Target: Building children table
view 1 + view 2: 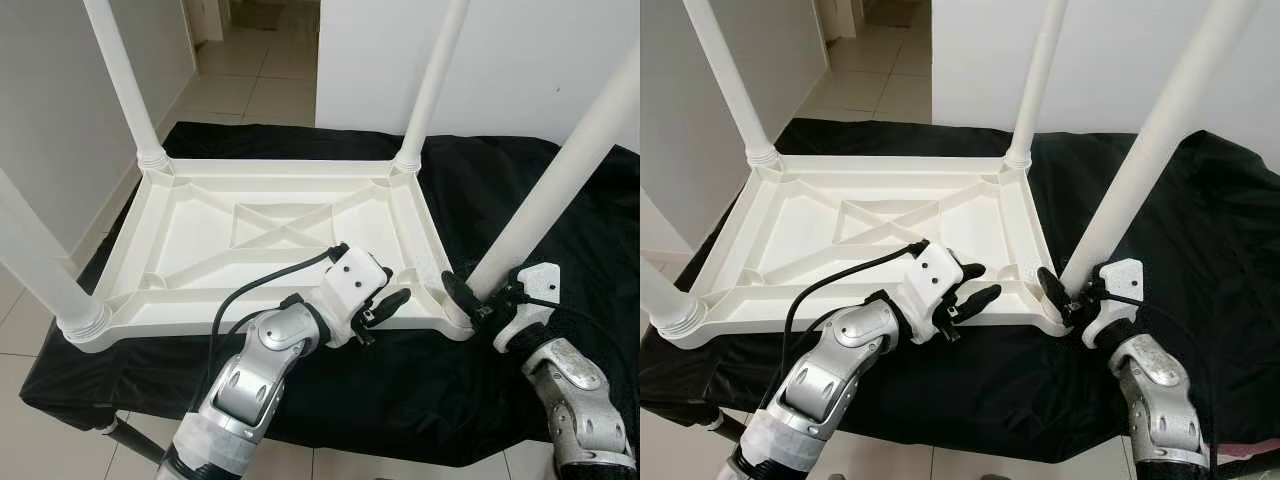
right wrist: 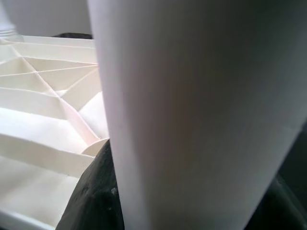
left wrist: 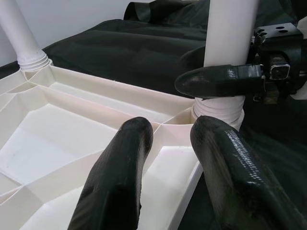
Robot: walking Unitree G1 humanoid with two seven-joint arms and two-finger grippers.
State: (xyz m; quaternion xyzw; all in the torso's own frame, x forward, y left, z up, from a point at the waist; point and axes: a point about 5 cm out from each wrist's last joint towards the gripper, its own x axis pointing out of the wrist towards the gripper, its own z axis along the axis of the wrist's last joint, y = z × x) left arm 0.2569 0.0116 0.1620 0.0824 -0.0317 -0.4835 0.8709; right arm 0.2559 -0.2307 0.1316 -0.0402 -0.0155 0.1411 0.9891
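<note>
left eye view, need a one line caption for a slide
Right gripper clamps the near-right leg of the upturned white table.

white plastic kids table (image 1: pixel 280 235) upside down on black cloth (image 1: pixel 400 390), 4 legs up.

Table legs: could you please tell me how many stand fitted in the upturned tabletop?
4: far-left white plastic leg, far-right leg, near-left leg, near-right leg gripped by the right end effector.
</note>
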